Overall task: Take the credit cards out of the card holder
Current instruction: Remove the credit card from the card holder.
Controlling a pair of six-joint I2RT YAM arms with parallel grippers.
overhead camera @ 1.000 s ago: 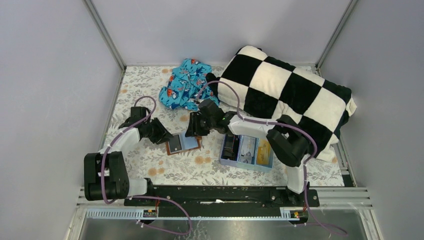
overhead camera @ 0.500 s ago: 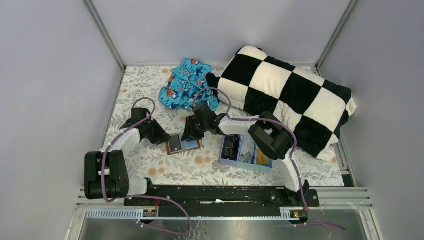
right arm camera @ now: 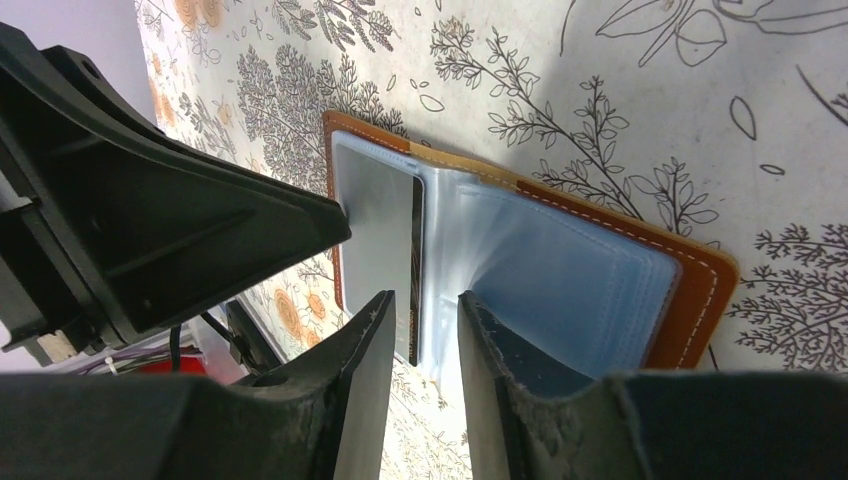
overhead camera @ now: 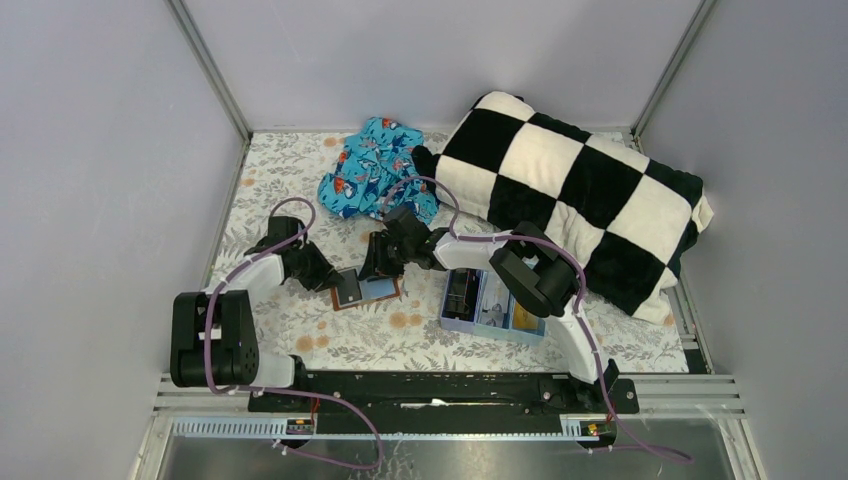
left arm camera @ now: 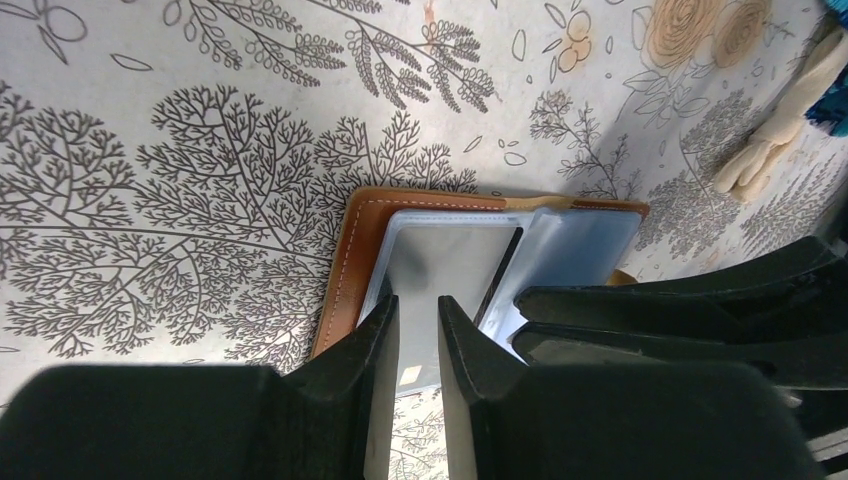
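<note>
two arms, a left arm (overhead camera: 245, 288) and a right arm (overhead camera: 530, 272), each with one gripper. that makes two grippers, the left gripper (left arm camera: 417, 305) and the right gripper (right arm camera: 425, 300), with four fingers in all.

one card holder (overhead camera: 365, 290), brown, with two pale blue halves. one dark grey card (right arm camera: 385, 240) shows in it.

one light blue tray (overhead camera: 490, 333) with three compartments. there is one dark item (overhead camera: 460, 292) in its left compartment and one orange-yellow item (overhead camera: 527, 300) in its right. what lies in the middle compartment is too small to count.

one black-and-white checked cushion (overhead camera: 580, 190), one blue patterned cloth (overhead camera: 375, 170) and one flowered table cover (overhead camera: 300, 320).
</note>
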